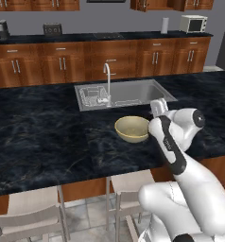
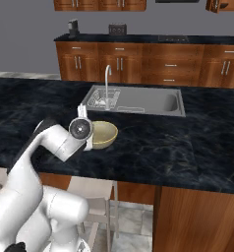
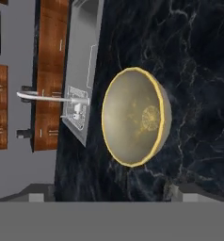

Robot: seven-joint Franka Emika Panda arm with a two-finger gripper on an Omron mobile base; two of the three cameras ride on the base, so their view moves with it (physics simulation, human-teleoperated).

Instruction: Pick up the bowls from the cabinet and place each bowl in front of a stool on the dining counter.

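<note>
The cream bowl [image 1: 132, 129] sits upright on the dining worktop [image 1: 48, 137], just in front of the sink [image 1: 128, 92]; the pincer [image 3: 112, 195], spread wide and empty, is just behind it on the stool side.

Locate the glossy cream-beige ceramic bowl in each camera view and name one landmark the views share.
Left base view: cream-beige ceramic bowl sits centre-right on the black marble dining counter, left of the arm.
Right base view: bowl left of centre, beside the wrist.
Hand view: bowl at centre, appearing tipped sideways.
Shared landmark: the curved silver faucet at the sink.
</note>
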